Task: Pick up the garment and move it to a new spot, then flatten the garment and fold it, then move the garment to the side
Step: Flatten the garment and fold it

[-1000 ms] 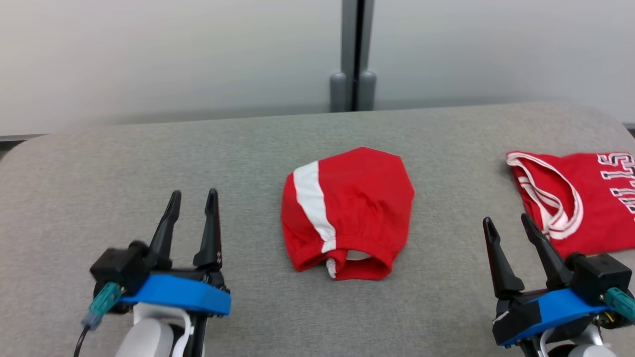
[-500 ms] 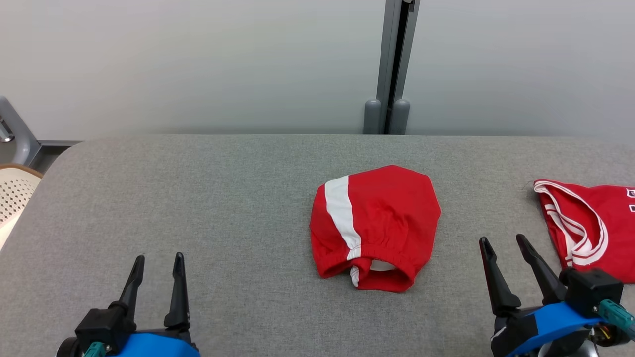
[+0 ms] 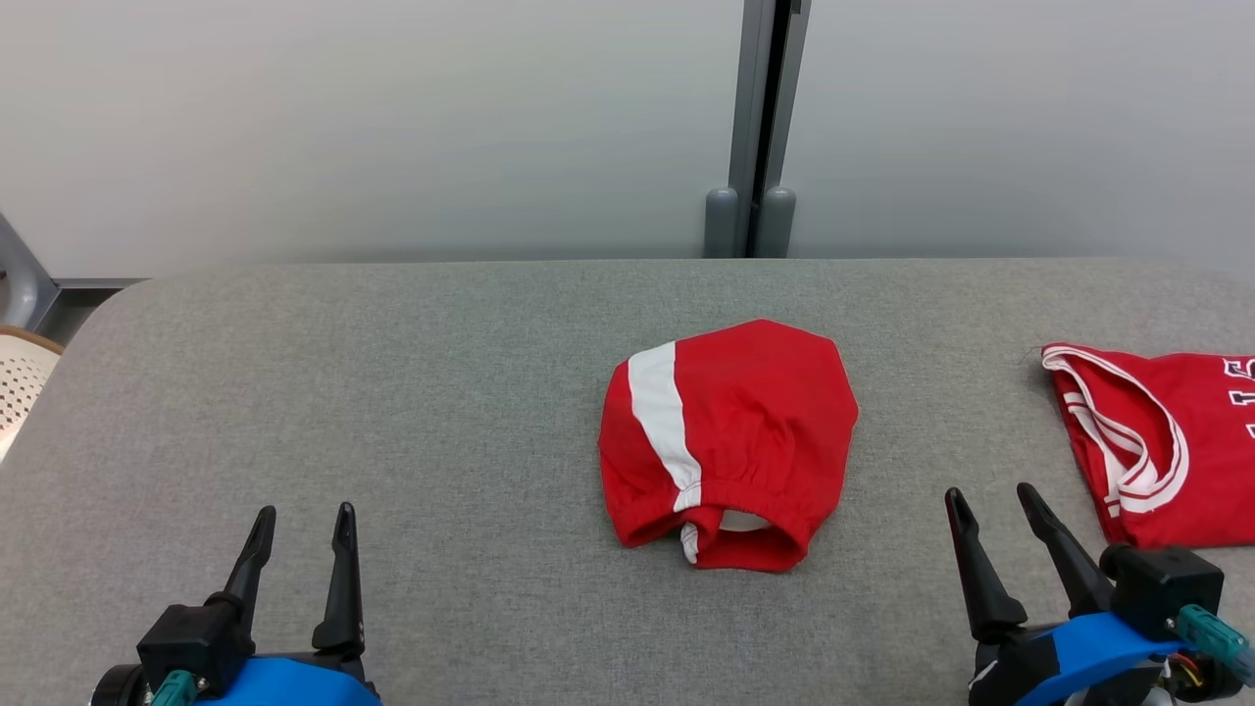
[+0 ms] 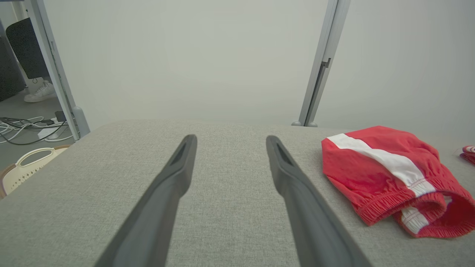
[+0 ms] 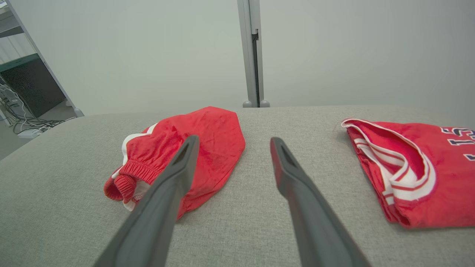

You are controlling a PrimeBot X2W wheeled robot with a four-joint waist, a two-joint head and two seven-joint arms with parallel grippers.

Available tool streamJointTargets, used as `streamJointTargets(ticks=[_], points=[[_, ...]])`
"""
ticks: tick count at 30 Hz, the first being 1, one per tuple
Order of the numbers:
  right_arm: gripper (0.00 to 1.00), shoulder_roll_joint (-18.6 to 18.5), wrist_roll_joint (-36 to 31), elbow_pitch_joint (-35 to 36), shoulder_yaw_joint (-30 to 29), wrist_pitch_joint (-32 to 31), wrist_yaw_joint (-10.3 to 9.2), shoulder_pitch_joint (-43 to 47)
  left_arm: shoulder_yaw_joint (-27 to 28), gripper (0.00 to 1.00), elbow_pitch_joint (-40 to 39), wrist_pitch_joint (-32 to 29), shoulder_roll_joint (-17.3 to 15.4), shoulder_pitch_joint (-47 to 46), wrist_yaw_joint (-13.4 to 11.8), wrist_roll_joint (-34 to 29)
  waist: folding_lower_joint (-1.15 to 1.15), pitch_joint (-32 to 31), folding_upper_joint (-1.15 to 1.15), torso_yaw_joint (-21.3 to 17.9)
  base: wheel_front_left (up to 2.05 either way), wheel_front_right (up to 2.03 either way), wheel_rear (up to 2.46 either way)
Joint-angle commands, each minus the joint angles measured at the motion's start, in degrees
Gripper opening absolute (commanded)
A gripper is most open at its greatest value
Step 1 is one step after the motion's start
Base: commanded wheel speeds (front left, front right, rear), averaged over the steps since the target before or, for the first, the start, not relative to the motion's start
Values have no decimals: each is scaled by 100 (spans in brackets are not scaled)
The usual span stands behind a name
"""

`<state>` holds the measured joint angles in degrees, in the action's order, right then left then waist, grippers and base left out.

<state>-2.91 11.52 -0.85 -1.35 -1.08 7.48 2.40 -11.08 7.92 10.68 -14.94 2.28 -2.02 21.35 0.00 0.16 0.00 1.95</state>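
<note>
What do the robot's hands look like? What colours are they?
The left gripper and right gripper look alike. Each has two long, dark, pointed fingers beside a black block, above a bright blue base. A teal plug sticks out of each, with thin red and yellow wires next to the right one.

Pale wall (image 3: pixel 392 118) (grey post (image 3: pixel 760 98)) behind grey table (image 3: pixel 392 392).

The red garment (image 3: pixel 730 441), white-striped shorts, lies crumpled midway across the grey table (image 3: pixel 392 392).
</note>
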Motion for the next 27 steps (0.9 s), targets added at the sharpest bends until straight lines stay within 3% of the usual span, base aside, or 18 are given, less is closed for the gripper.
streamJointTargets(ticks=[1,10,16,21,27], points=[[100,3,15,-11,10,20,3,-21,-3,100,-26,3,-8,-45,-37,16,0,19,0,-17,0,0,0],[100,3,-57,-37,84,-25,3,-96,-70,100,-56,5,17,-63,-52,25,0,71,0,18,0,0,0],[100,2,-191,-338,584,-289,3,-297,-123,100,-64,-8,20,-125,-29,63,0,96,0,187,0,0,0],[100,-6,-482,-1150,949,-516,3,-677,-181,100,-116,-31,45,-180,-48,55,0,178,0,338,0,0,0],[100,-4,-872,-2414,886,-666,2,-1311,-207,100,-166,-54,32,-215,-55,74,0,278,0,482,0,0,0]])
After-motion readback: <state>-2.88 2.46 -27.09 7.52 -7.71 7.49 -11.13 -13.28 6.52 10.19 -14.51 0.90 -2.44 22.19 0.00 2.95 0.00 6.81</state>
